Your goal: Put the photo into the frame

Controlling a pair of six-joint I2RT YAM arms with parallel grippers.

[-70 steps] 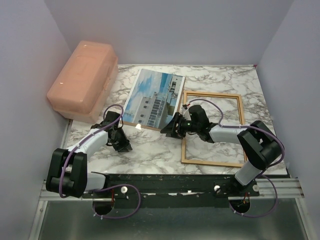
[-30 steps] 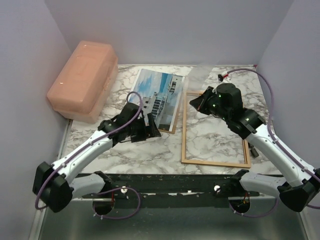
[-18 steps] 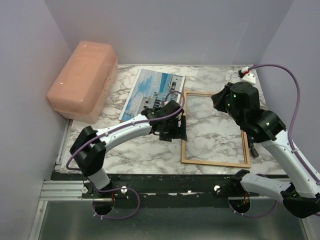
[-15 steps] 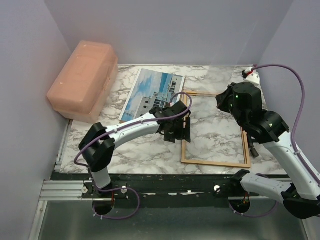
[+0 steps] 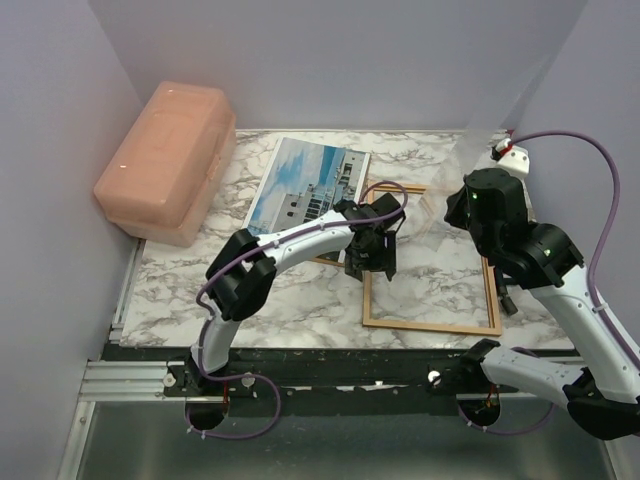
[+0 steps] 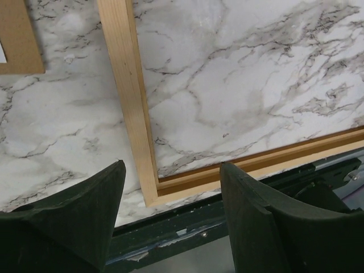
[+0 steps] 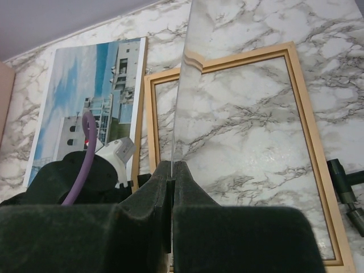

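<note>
Where nearest the arm bases, at lower centre-right of the top view, find the frame (image 5: 430, 325) lying flat on the marble table (image 5: 290, 300), long axis running near to far. Note the left gripper (image 5: 370, 268) over its left rail. Fingers (image 6: 85, 216) apart, the frame's near left corner showing in the gap between them in the wrist view, clamped on nothing. Not touching the wood.

Further up, at centre right, record the right gripper (image 7: 172, 168) raised above the frame's far half, jaws pressed together on one edge of a clear pane (image 7: 190, 79) lifted off the table.

Beyond, at upper centre-left, locate the photo (image 5: 305, 190), picture side up on a brown backing board (image 6: 17, 34), outside the frame, its right edge just beside the frame's far left corner, long axis slightly skewed against the frame's. At far upper left, log a pink box (image 5: 165, 160), well apart.

Judge the photo to lie up and left of both grippers, nearer the left one. Judge the right arm occupied with the pane. Expect the coming move to require carrying the print rightwards, with its long axis turned parallel to the rails.
</note>
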